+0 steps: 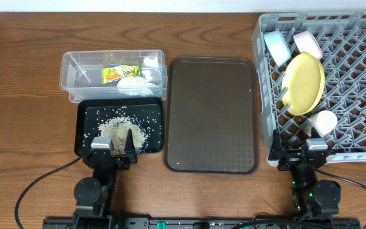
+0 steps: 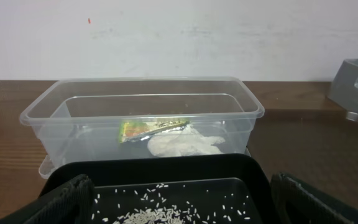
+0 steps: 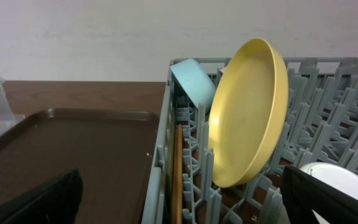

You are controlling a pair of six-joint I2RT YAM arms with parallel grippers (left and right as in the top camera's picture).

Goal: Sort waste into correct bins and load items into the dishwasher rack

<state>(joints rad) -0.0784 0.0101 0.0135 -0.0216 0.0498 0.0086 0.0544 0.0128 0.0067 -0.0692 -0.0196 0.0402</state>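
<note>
Grey rack (image 1: 361, 76) loaded, waste binned; left gripper (image 2: 182, 186) and right gripper (image 3: 182, 177) stand with fingers apart, holding nothing.
The left wrist shows me the clear tub (image 2: 142, 106) holding wrapper (image 2: 148, 129) and tissue (image 2: 182, 144), and the black tray (image 2: 166, 168) holding rice (image 2: 148, 214). Both the overhead and the right wrist show the white bowl (image 1: 307, 43) beside the yellow plate (image 1: 304, 83); only the right wrist shows chopsticks (image 3: 178, 168) along the rack wall.

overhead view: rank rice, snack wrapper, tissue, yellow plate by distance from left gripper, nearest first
1. The rice, in the black tray, right in front of the left gripper.
2. The wrapper and the tissue, both in the clear tub behind the tray; too close to call.
3. The yellow plate, far right, standing in the grey rack.
</note>
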